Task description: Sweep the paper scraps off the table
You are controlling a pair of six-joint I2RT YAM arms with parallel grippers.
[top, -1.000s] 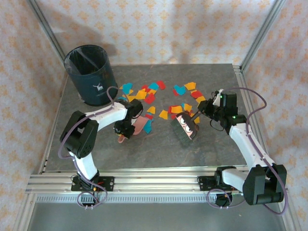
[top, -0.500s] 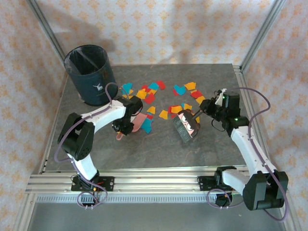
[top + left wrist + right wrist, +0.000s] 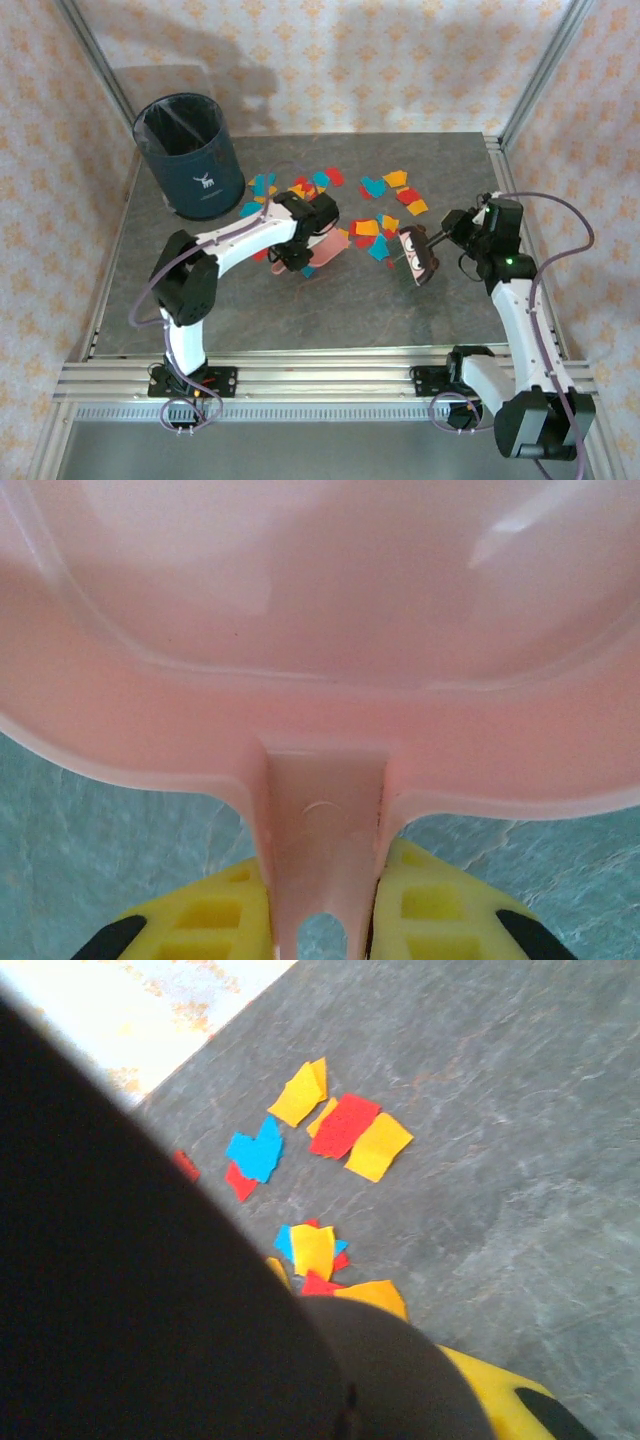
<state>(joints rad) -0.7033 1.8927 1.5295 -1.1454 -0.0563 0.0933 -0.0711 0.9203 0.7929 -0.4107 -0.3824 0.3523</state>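
Left claw clamps the pink dustpan handle, right claw the brush; bin logo lettering unreadable.

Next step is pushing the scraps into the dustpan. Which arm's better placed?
Right. The right gripper is shut on the brush, with paper scraps lying between it and the pink dustpan. The left gripper is shut on the dustpan's handle, likely just to hold it.

The paper scraps are red, yellow-orange and teal; the table is dark grey, stone-patterned.
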